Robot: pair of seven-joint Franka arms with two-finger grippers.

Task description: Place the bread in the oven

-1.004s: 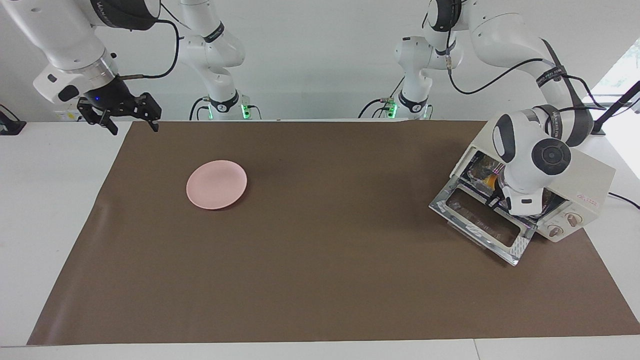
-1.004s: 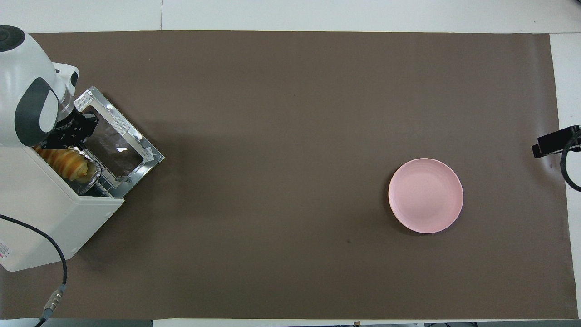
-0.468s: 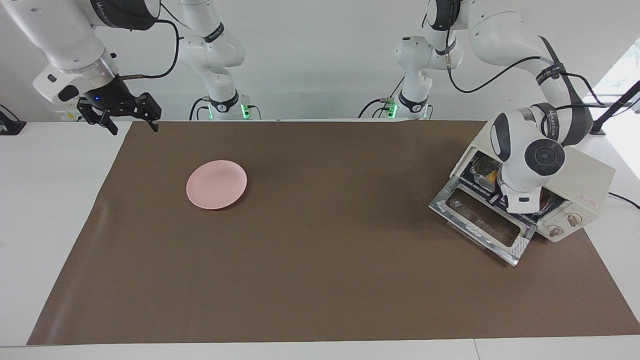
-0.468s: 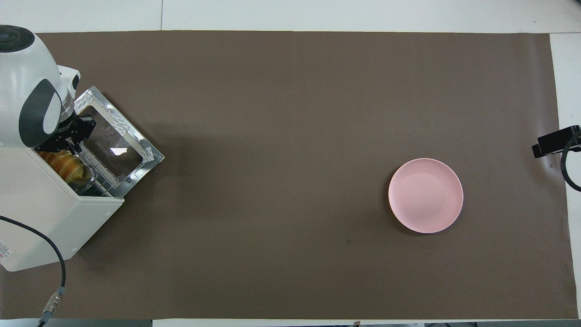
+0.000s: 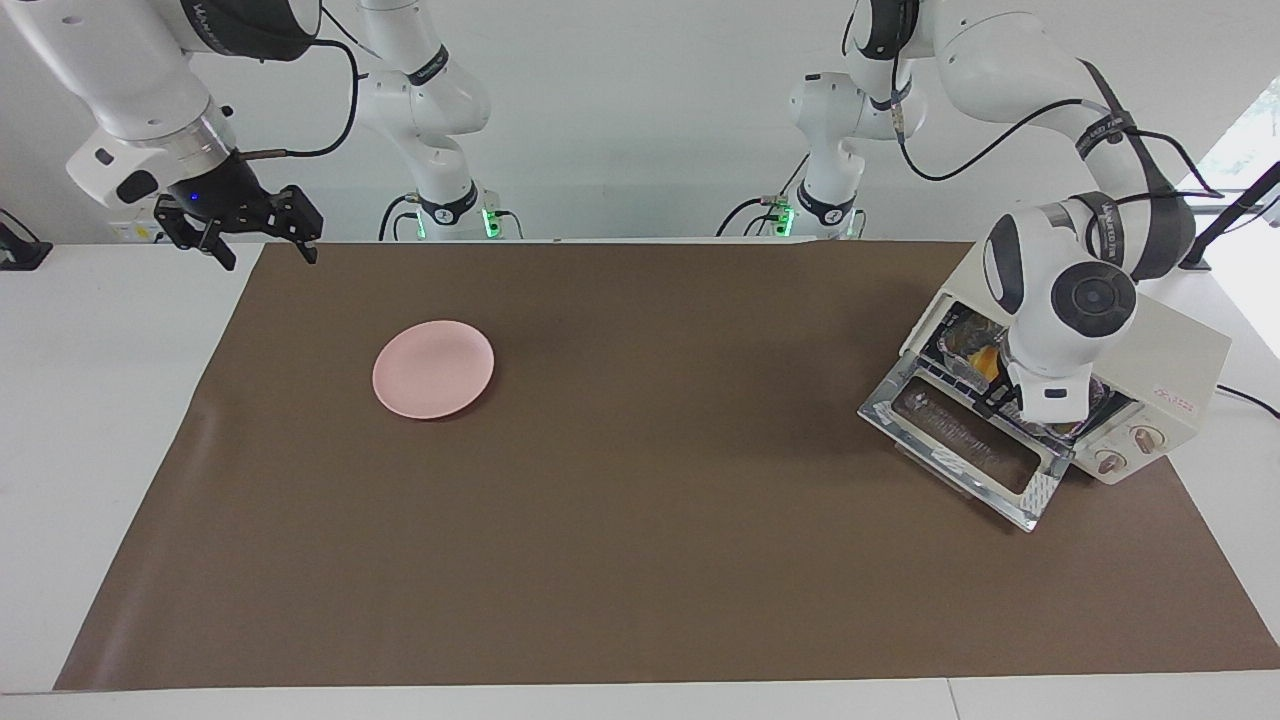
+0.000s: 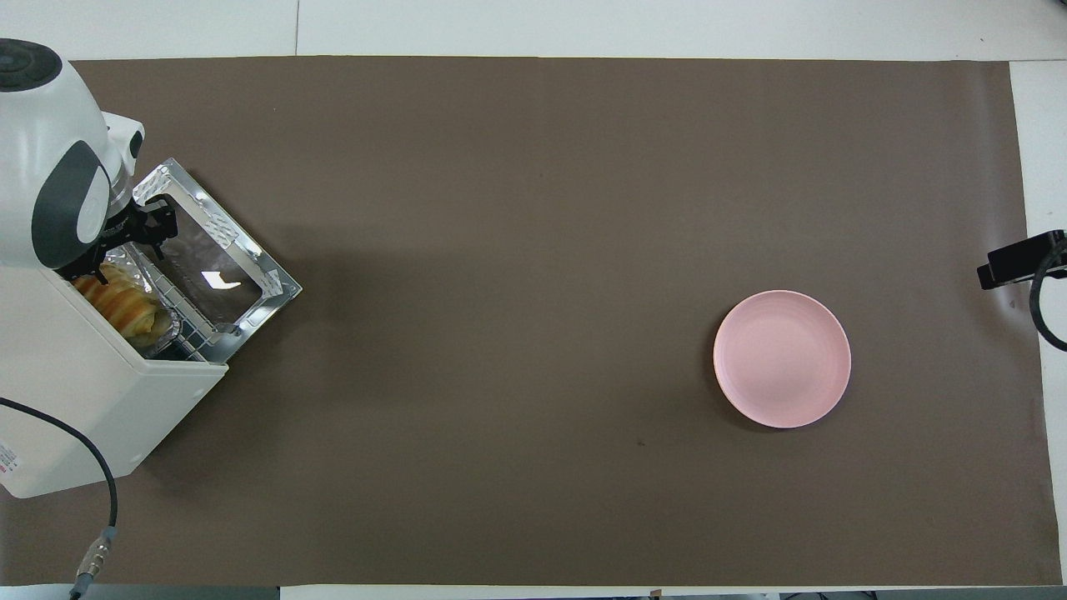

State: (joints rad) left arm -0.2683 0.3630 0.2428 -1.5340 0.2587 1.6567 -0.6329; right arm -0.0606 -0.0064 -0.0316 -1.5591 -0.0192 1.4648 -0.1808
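Overhead view: the oven [image 6: 92,400], a cream-white box, stands at the left arm's end of the brown mat [image 6: 533,250], its glass door [image 6: 212,262] folded down flat onto the mat. Inside the mouth, on the wire rack [image 6: 193,327], a foil tray [image 6: 167,321] holds the bread [image 6: 125,302], a ridged golden loaf lying lengthwise just within the opening and partly hidden under the oven's top. The left gripper [image 6: 137,237] is poised at the oven mouth over the inner edge of the door, just beside the end of the loaf; its fingers are spread apart and grasp nothing, with the bread lying free in the tray. Facing view: the same gripper [image 5: 1003,398] is largely masked by the left arm's white wrist, which hangs before the oven [image 5: 1170,370]; a patch of the bread [image 5: 987,358] shows orange in the cavity above the lowered door [image 5: 960,445]. A pink plate [image 5: 433,369] lies bare on the mat toward the right arm's end, well apart from the oven. The right gripper [image 5: 262,246] waits aloft over the middle of the mat's edge at its own end of the table, fingers parted and holding nothing.
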